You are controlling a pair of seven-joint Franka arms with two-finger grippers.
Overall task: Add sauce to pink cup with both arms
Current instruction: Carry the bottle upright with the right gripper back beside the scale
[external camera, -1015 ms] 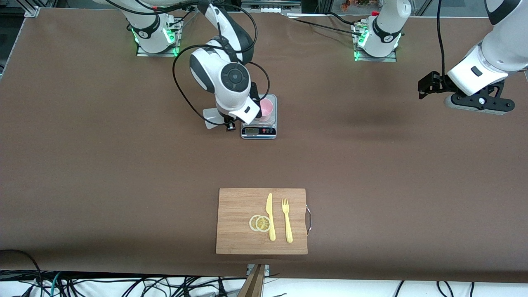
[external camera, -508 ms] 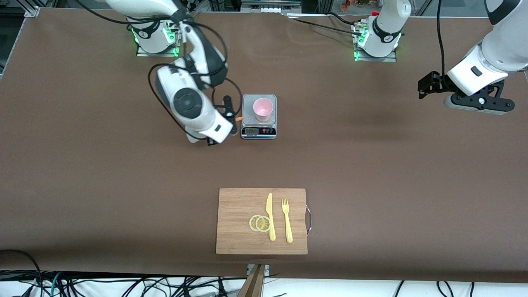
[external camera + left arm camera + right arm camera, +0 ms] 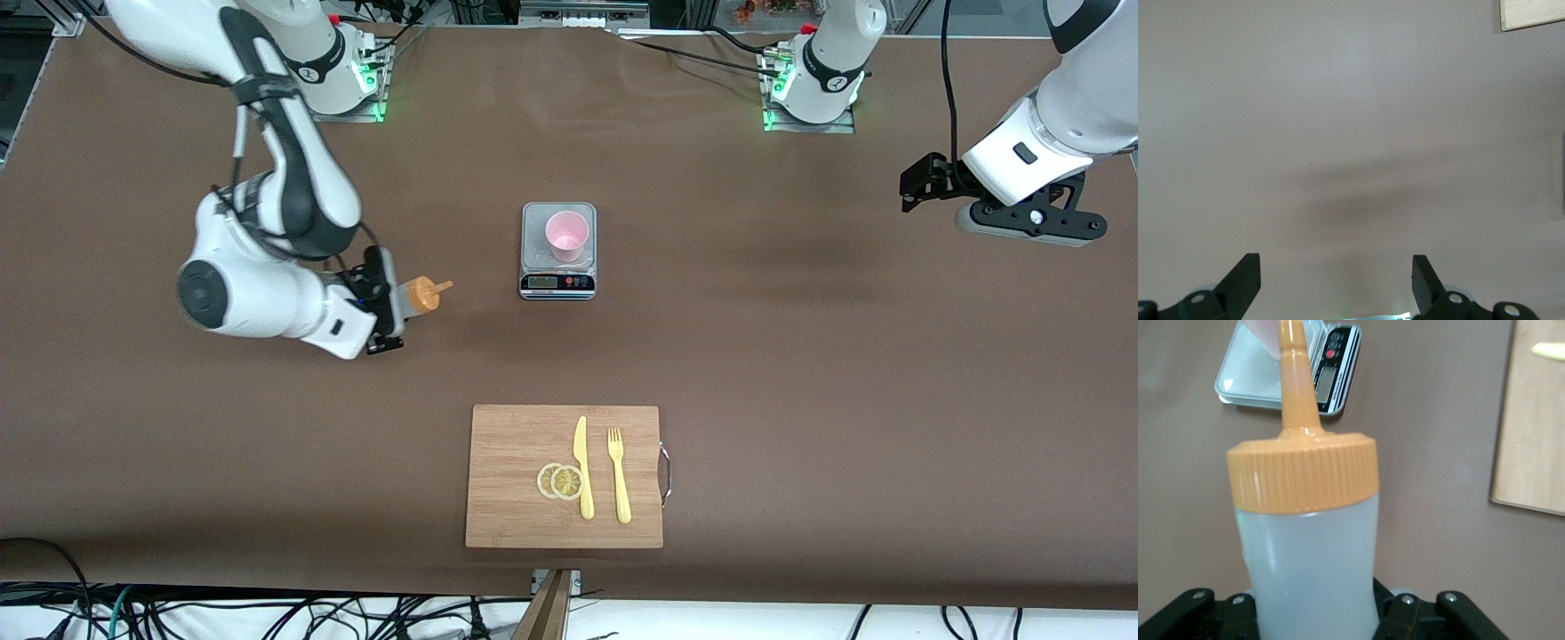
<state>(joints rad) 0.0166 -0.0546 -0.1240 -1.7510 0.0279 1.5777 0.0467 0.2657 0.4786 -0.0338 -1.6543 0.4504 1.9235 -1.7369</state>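
Note:
The sauce bottle (image 3: 420,295), whitish with an orange nozzle cap (image 3: 1305,473), lies tilted on its side in my right gripper (image 3: 394,300), which is shut on its body (image 3: 1308,553). The nozzle points toward the scale. This gripper hangs over bare table beside the scale, toward the right arm's end. The pink cup (image 3: 566,234) stands upright on the silver scale (image 3: 557,283), apart from the bottle. Only a sliver of the cup (image 3: 1261,330) shows in the right wrist view. My left gripper (image 3: 916,185) waits open and empty over the left arm's end of the table, its fingertips (image 3: 1245,273) spread wide.
A wooden cutting board (image 3: 507,471) lies nearer the front camera, carrying a yellow knife (image 3: 582,467), a yellow fork (image 3: 619,476) and two lemon slices (image 3: 560,481). The two arm bases (image 3: 338,71) stand along the table's back edge. Brown table surrounds the scale.
My right arm has swung away from the scale toward its own end of the table, carrying the bottle and uncovering the cup. The left arm has stayed still.

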